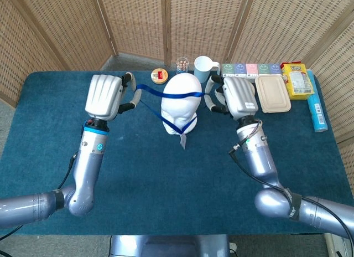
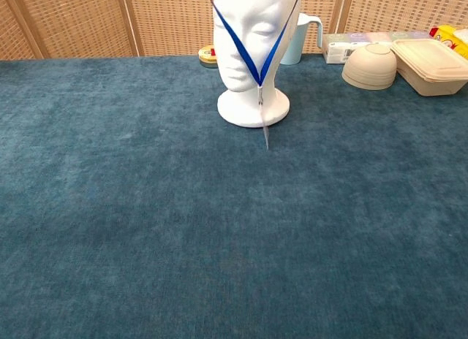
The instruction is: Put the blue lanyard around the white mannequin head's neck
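Note:
The white mannequin head [image 1: 181, 104] [image 2: 252, 47] stands upright at the middle back of the blue table. The blue lanyard [image 1: 166, 94] [image 2: 248, 50] is stretched over the crown, and its two strands come down the face to a V at the neck. Its white badge [image 2: 264, 127] [image 1: 183, 139] hangs edge-on in front of the base. My left hand [image 1: 108, 96] pinches the strap to the left of the head. My right hand [image 1: 232, 97] holds the strap on the other side. Neither hand shows in the chest view.
Behind the head stand a small round tin [image 1: 159, 76], a glass jar [image 1: 182, 65] and a pale blue mug [image 1: 203, 68]. At the back right are a beige bowl [image 2: 369, 66], a lidded box [image 1: 273, 93], a row of small cartons [image 1: 251, 70], a yellow packet [image 1: 296, 80] and a blue tube [image 1: 316, 108].

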Controlling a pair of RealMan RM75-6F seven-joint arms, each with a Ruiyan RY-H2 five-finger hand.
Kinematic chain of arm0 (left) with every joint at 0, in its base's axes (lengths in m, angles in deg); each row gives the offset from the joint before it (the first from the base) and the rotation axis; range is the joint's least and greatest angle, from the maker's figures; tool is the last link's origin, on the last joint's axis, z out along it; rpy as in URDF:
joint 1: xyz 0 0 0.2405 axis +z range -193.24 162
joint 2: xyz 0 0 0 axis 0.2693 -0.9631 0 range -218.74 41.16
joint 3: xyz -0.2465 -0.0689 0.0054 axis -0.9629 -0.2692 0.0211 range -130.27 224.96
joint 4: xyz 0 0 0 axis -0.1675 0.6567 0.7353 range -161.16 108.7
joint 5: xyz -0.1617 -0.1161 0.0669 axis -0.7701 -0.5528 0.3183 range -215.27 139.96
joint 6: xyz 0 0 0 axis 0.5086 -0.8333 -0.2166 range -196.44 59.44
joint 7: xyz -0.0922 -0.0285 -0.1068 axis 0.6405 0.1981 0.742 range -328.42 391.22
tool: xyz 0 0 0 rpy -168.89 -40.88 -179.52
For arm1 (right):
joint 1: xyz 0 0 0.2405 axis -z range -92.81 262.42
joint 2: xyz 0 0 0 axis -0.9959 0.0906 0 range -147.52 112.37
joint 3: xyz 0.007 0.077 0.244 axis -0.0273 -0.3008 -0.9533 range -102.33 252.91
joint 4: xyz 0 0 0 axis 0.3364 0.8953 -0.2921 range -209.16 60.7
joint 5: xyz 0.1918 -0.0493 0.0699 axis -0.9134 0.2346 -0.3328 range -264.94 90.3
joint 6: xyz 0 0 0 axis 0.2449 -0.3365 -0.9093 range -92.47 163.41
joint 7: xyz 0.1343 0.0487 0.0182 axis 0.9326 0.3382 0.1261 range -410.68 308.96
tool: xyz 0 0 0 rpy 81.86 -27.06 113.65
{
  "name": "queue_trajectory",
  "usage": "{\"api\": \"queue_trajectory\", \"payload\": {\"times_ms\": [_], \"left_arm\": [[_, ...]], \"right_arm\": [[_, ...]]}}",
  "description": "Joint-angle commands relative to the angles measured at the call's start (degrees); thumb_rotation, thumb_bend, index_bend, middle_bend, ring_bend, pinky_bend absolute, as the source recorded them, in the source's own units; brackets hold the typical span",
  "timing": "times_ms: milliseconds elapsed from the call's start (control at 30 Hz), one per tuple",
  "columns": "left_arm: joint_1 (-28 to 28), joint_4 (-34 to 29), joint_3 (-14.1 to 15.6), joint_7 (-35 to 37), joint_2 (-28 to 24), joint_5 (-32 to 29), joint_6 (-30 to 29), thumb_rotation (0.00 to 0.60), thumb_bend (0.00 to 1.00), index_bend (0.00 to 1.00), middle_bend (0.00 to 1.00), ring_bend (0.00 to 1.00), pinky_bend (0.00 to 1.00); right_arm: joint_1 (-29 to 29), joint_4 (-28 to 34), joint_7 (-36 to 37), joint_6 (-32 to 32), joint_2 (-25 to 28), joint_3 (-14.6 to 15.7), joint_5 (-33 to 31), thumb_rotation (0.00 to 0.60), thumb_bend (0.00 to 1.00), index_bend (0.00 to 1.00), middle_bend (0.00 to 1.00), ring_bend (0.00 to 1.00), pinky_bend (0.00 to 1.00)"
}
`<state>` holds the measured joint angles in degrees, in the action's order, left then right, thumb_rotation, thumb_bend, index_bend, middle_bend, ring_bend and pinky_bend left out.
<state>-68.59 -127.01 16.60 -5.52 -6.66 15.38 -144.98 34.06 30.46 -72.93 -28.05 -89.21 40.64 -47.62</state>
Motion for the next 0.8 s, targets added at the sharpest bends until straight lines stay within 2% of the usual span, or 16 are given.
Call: {"api": "queue_trajectory", "payload": {"times_ms": [33,800], "left_arm": [[-1.2,2.2,-0.7,1.1,0.8,-1.2,0.7,0.483,0.40,0.60,0.94,1.00,1.00],[-5.6,16.0,-0.5,4.5,3.8,-8.1,6.1,0.492,0.39,0.61,0.94,1.00,1.00]], "right_arm": [[-1.3,-1.7,0.5,0.9,0.2,-0.3,-1.3,0.583,0.51,0.66,0.98,1.00,1.00],[-5.9,-14.5,2.0,4.9,-0.3,2.8,-6.3,0.581,0.51,0.66,0.98,1.00,1.00]]}}
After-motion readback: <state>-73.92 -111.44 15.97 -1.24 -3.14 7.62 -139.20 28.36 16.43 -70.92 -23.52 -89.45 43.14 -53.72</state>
